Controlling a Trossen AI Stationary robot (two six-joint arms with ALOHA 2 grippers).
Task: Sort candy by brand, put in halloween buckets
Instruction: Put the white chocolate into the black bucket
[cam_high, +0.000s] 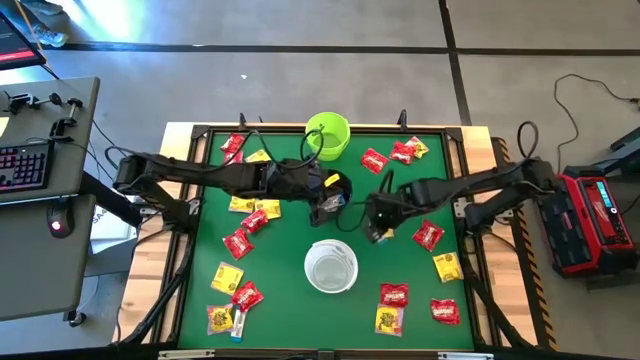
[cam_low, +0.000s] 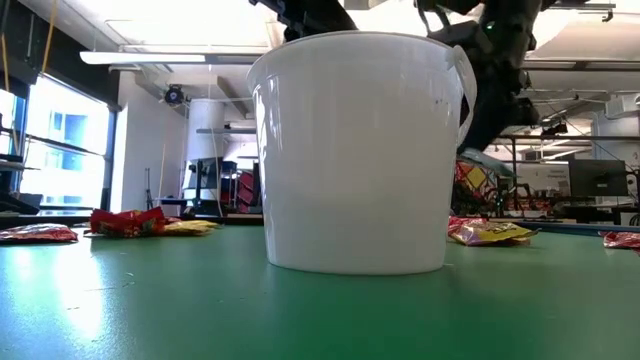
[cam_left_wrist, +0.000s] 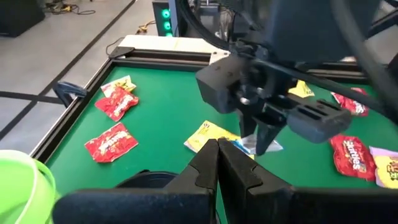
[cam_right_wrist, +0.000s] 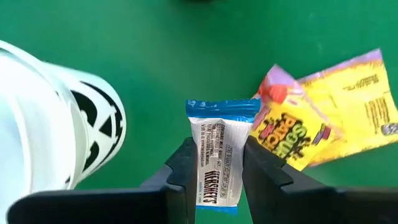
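Note:
Three buckets stand in a row down the green table: lime green (cam_high: 327, 135) at the far edge, black (cam_high: 338, 186) in the middle, white (cam_high: 331, 266) nearer. Red and yellow candy packets (cam_high: 238, 243) lie scattered on both sides. My right gripper (cam_high: 381, 232) hangs right of the black bucket, above the table, shut on a small blue-and-white candy (cam_right_wrist: 214, 155). The white bucket (cam_right_wrist: 56, 130) shows just beside it. My left gripper (cam_left_wrist: 217, 163) is shut with nothing in it, raised over the black bucket (cam_left_wrist: 146, 182). My right gripper pinches the blue-and-white candy by its two long edges (cam_right_wrist: 200, 158) between its two fingers (cam_right_wrist: 255, 163). The fingers point steeply down and run along the packet. Its blue crimped end (cam_right_wrist: 222, 107) sticks out past the fingertips, and the packet is lifted clear of the table.
A yellow packet (cam_right_wrist: 323, 124) lies on the table under my right gripper. Red and yellow packets lie at the right (cam_high: 428, 235) and near right (cam_high: 392, 305). The table has a raised black frame (cam_high: 470, 250). A keyboard desk (cam_high: 40, 160) stands left, a red unit (cam_high: 590, 215) right.

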